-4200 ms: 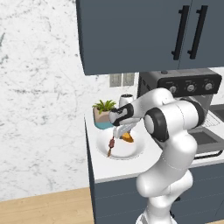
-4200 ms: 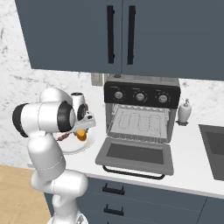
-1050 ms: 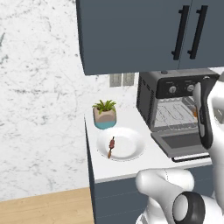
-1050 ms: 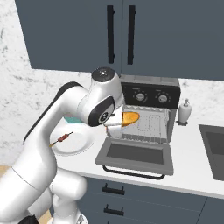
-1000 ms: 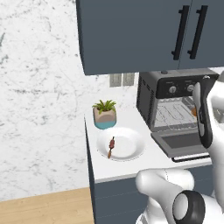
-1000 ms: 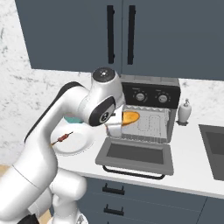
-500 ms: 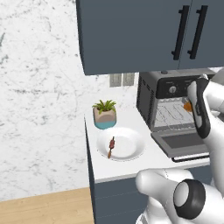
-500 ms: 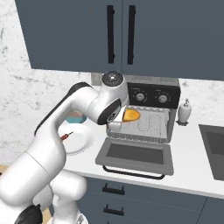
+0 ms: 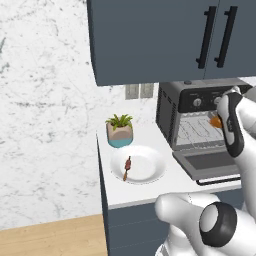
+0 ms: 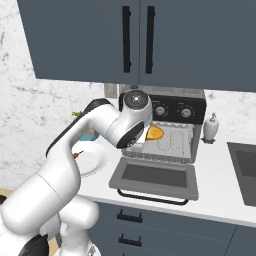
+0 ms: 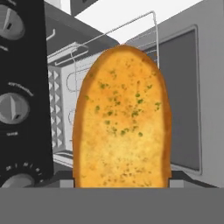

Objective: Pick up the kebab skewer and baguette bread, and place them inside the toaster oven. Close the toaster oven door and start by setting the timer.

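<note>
The gripper (image 11: 121, 183), clenched on the baguette bread (image 11: 121, 120), held the loaf lengthwise at the open toaster oven (image 10: 172, 131), wire rack (image 10: 170, 142) just ahead, while the kebab skewer (image 9: 127, 167) waited on its white plate (image 9: 150, 170) well behind.

Baguette bread (image 11: 121, 118) golden-orange, green-flecked; toaster oven (image 10: 172, 131) dark grey, black panel; plate (image 9: 145, 167) white.

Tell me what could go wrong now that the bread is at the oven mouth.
The gripper holds the baguette bread just inside the toaster oven; released here, it may land near the wire rack's front edge and roll onto the open toaster oven door. The kebab skewer lies on the plate, so shutting now would leave it out.
</note>
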Robot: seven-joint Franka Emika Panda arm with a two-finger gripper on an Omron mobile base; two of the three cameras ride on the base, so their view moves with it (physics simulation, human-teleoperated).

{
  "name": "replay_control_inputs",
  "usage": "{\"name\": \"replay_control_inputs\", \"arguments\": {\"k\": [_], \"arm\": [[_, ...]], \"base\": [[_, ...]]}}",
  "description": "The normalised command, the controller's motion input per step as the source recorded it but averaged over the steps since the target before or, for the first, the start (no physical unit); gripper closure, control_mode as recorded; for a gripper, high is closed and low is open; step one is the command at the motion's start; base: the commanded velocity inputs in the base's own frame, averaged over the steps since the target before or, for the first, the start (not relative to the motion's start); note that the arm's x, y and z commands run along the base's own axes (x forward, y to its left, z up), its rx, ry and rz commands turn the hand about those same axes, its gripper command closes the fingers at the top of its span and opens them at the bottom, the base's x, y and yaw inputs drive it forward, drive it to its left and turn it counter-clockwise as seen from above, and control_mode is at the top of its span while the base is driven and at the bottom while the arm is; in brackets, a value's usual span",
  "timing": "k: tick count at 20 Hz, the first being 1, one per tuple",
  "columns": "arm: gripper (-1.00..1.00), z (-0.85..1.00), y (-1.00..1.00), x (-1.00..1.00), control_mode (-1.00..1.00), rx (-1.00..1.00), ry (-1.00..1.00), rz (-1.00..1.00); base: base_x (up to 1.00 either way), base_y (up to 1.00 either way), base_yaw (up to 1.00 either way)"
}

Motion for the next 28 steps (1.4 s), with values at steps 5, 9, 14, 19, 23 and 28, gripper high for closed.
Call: {"name": "replay_control_inputs", "arguments": {"k": [5,9,14,19,23,28], "arm": [[1.00,-0.19,0.07,0.52,-1.00,0.00,-0.06,0.02],[1.00,-0.04,0.00,0.46,-1.00,0.00,0.00,0.01],[1.00,-0.06,-0.03,0.43,-1.00,0.00,0.00,0.01],[1.00,-0.19,-0.09,0.26,-1.00,0.00,0.00,0.00],[1.00,-0.27,-0.07,0.07,-1.00,0.00,0.00,0.01],[1.00,-0.25,0.00,0.09,-1.00,0.00,0.00,0.00]], "base": [[0.00,0.00,0.00],[0.00,0.00,0.00],[0.00,0.00,0.00],[0.00,0.00,0.00],[0.00,0.00,0.00],[0.00,0.00,0.00]]}}
